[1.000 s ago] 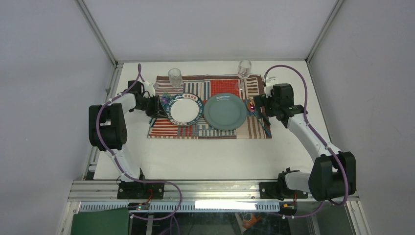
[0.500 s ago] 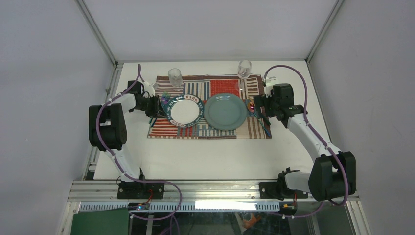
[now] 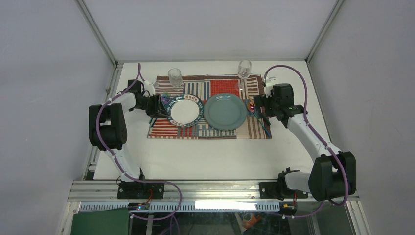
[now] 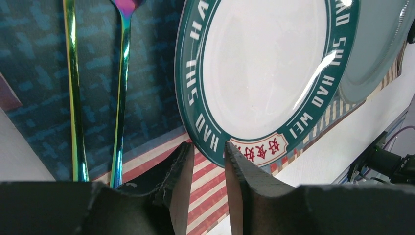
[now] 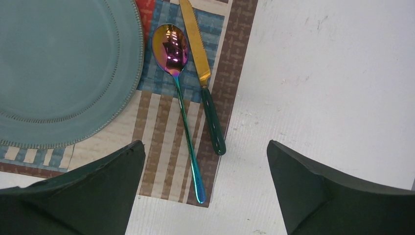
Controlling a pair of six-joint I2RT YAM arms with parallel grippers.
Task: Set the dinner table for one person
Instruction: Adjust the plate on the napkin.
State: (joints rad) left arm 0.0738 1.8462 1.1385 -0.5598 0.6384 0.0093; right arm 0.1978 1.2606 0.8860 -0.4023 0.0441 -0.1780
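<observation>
While the left gripper (image 4: 207,147) is part open at the 9 o'clock rim of the glossy round plate (image 4: 264,63), the right gripper (image 5: 204,143) is gaping over an iridescent spoon (image 5: 170,49); the matte white dinner table (image 3: 215,152) is lying under the striped placemat (image 3: 227,132).

A robotics lab test cell: plain grey panel walls (image 3: 44,58) on aluminium frame rails (image 3: 98,32) enclose the large matte white tabletop (image 3: 210,156), with two white-and-black robot arms (image 3: 306,129) bolted along its near edge.

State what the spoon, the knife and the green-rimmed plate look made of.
Spoon: polished metal, iridescent rainbow coating, mirror reflections. Knife: gold-toned metal blade; dark green glossy handle, possibly plastic or resin. Green-rimmed plate: glazed ceramic or melamine; sharp glossy highlights, printed lettering.
</observation>
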